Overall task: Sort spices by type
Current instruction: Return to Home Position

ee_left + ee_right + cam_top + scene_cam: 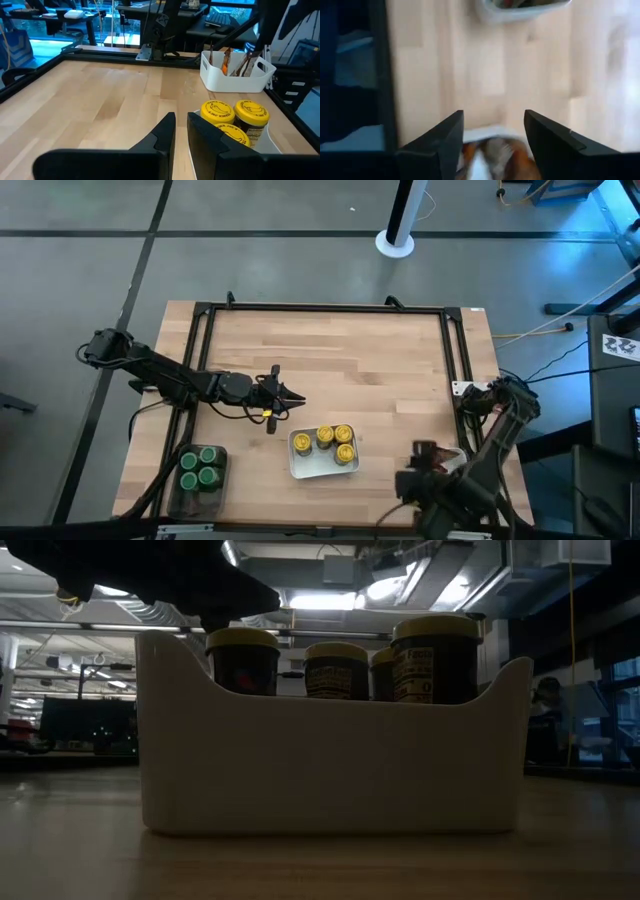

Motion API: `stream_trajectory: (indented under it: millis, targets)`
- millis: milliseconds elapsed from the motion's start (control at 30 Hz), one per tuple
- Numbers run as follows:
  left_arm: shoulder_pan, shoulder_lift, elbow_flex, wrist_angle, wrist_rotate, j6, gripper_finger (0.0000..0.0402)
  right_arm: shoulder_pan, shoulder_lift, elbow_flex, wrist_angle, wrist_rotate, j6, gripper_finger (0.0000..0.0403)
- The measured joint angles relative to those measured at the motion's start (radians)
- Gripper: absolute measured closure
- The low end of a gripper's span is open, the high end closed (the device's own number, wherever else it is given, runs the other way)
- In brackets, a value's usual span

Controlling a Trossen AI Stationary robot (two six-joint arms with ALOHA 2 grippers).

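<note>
Two arms: left pincer [284, 394] nearly closed mid-table, right pincer [492, 131] open above packet [492, 155].

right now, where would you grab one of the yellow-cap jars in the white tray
Grip a yellow-cap jar across its cap, coming straight down from above. The jars stand upright, packed close together, and the white tray walls hide their lower sides in the low view, so only the round caps and upper sides seem free. The left gripper, nearly shut, is nearest; it would need to open first.
</note>
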Motion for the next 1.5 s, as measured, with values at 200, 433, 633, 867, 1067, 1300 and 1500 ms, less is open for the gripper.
stream_trajectory:
  millis: [200,433,633,867,1067,1300,1500]
  targets:
    - [0.000,0.000,0.000,0.000,0.000,-0.005,0.0361,-0.131,-0.047,0.000,0.001,0.067,-0.248,0.0221]
    - [0.000,0.000,0.000,0.000,0.000,-0.002,0.0361,-0.284,-0.142,-0.001,0.001,0.081,-0.456,0.0262]
    - [0.000,0.000,0.000,-0.004,0.000,0.006,0.0361,-0.390,-0.319,-0.157,0.139,0.113,-0.578,0.0307]
    - [0.000,0.000,0.000,-0.005,0.000,0.006,0.0361,-0.541,-0.689,-0.615,0.523,0.013,-0.656,0.0356]
    - [0.003,0.000,0.000,-0.003,0.000,0.012,0.0361,-0.669,-0.978,-0.995,0.936,-0.116,-0.764,0.0384]
    - [0.010,0.000,0.000,0.019,0.000,0.061,0.0361,-0.781,-1.186,-1.285,1.272,-0.239,-0.863,0.0398]
    - [0.061,-0.048,0.000,-0.050,0.000,0.085,0.0361,-0.852,-1.290,-1.443,1.392,-0.329,-0.892,0.0394]
